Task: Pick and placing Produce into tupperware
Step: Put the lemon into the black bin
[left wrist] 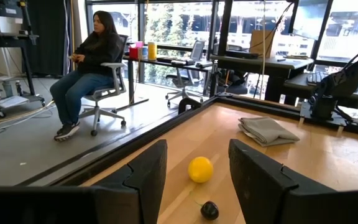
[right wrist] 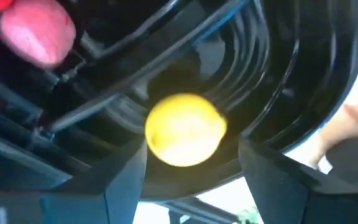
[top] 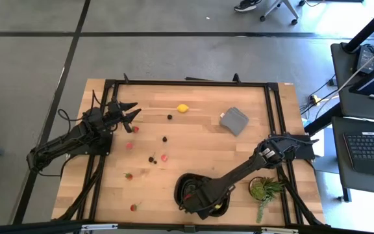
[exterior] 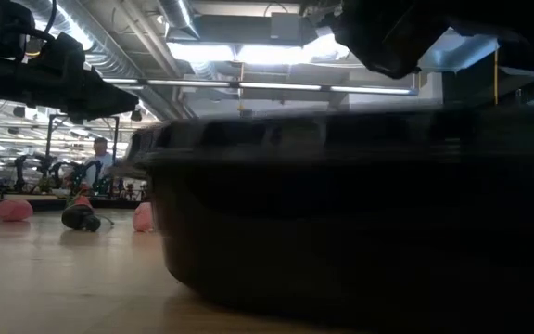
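Note:
The black tupperware tray sits at the table's near edge and fills the low view. My right gripper points down into it, open, with a yellow lemon just past its fingertips against the tray's ribbed floor. A pink-red piece lies in another compartment. A second lemon rests on the table at the far side, in front of my left gripper, which is open and holds nothing. Strawberries and dark berries lie scattered mid-table. My right gripper has one finger on either side of the lemon, coming from above and pointing down into the tray. A gap shows beside one finger. Whether the other finger touches the lemon's side I cannot tell.
A folded grey cloth lies at the far right, and a green potted plant stands right of the tray. More strawberries lie near the left front. A black frame rims the table. A person sits on a chair beyond the table.

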`<state>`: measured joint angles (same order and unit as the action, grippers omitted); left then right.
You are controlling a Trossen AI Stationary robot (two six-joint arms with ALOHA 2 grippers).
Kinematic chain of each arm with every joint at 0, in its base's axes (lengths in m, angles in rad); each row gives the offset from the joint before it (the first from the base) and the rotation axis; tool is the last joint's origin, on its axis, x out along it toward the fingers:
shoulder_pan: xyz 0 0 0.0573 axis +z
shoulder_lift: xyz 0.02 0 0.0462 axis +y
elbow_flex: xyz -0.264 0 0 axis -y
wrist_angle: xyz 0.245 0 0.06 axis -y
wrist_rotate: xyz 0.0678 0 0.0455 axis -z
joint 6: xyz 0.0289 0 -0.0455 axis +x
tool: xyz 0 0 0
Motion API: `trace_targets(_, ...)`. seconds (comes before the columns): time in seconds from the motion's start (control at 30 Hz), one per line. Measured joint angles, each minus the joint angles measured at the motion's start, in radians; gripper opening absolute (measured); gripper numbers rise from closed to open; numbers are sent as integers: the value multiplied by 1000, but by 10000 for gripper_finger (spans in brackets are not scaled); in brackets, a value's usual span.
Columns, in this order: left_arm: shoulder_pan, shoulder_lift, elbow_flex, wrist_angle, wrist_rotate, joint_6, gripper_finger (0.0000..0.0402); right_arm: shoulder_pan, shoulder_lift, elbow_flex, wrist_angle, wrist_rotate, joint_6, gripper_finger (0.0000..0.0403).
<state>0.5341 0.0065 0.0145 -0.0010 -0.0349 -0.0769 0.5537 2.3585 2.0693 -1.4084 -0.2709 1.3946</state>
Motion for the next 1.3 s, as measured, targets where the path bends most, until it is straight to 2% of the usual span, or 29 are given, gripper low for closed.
trace_targets(0.17, 0, 0, 0, 0, 0, 0, 165, -31, -3, 87, -139, 56, -23, 254)
trace_targets(0.27, 0, 0, 0, 0, 0, 0, 165, -48, -22, 155, -162, 173, -89, 254)
trace_targets(0.37, 0, 0, 0, 0, 0, 1, 165, -76, -52, 221, -159, 315, -242, 254)
trace_targets(0.43, 0, 0, 0, 1, 0, 0, 165, -112, -73, 246, -160, 384, -401, 254)
trace_targets(0.5, 0, 0, 0, 1, 0, 0, 165, -152, -86, 259, -162, 408, -574, 255)
trace_targets(0.7, 0, 0, 0, 1, 0, 1, 165, -313, -105, 266, -159, 455, -926, 255)
trace_targets(0.8, 0, 0, 0, 1, 0, 5, 165, -417, -105, 266, -127, 462, -1093, 255)
trace_targets(1.0, 0, 0, 0, 1, 0, 8, 165, -585, -111, 266, 57, 430, -1358, 255)
trace_targets(1.1, 0, 0, 0, 1, 0, 8, 165, -650, -113, 266, 151, 367, -1458, 255)
trace_targets(1.3, 0, 0, 0, 1, 0, 8, 165, -749, -113, 266, 276, 151, -1570, 255)
